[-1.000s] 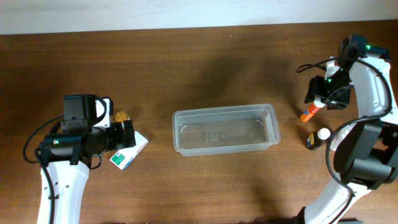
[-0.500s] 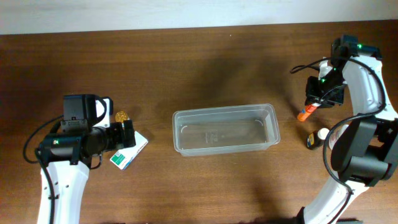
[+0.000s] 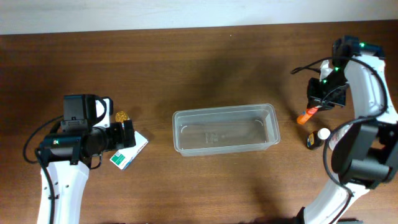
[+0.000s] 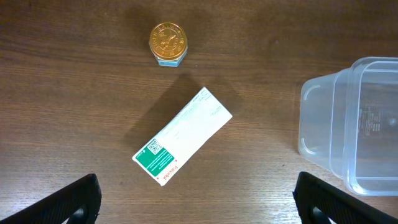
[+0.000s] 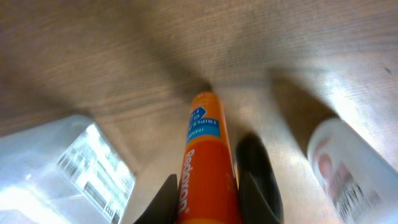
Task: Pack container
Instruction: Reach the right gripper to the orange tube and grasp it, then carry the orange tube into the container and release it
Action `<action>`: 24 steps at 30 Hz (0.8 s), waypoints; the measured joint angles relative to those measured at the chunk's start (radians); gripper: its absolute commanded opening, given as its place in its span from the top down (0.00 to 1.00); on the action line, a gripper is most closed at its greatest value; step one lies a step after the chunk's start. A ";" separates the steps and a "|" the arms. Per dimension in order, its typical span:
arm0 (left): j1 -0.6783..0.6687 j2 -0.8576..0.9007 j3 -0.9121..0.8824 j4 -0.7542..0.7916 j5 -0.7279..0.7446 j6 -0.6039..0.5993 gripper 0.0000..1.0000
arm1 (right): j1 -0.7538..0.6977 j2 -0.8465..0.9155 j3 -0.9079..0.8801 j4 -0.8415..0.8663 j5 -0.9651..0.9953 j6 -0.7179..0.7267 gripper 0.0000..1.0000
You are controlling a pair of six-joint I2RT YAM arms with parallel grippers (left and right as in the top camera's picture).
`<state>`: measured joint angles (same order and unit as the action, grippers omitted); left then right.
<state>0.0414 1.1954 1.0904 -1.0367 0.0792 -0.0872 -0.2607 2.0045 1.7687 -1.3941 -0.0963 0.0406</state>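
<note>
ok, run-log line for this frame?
right gripper: shut on orange cylindrical tube | left gripper: open above white-and-green cardboard box | clear plastic rectangular tub: empty

A brown wooden surface [image 3: 205, 68] is carrying everything. A white and green box [image 4: 182, 137] is lying flat on it at a slant. A little jar with a gold lid [image 4: 168, 43] is standing near the box, not touching it. Far on the other side, an orange tube [image 5: 202, 168] is tilting. A white-capped bottle [image 3: 323, 134] is sitting near it, with a small dark thing [image 3: 311, 141] just beside.
</note>
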 measured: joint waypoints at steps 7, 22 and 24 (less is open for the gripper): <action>0.000 0.000 0.000 0.001 0.000 0.000 0.00 | 0.053 -0.267 0.055 -0.089 -0.004 0.000 0.85; 0.000 0.000 0.000 0.012 0.000 0.000 0.01 | 0.397 -0.427 -0.035 -0.049 -0.022 0.046 0.84; 0.000 0.000 0.000 0.012 0.000 0.000 0.01 | 0.399 -0.420 -0.097 -0.013 -0.022 0.055 0.84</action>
<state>0.0414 1.1954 1.0904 -1.0248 0.0792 -0.0872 0.1383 1.5845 1.6722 -1.4067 -0.1184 0.0956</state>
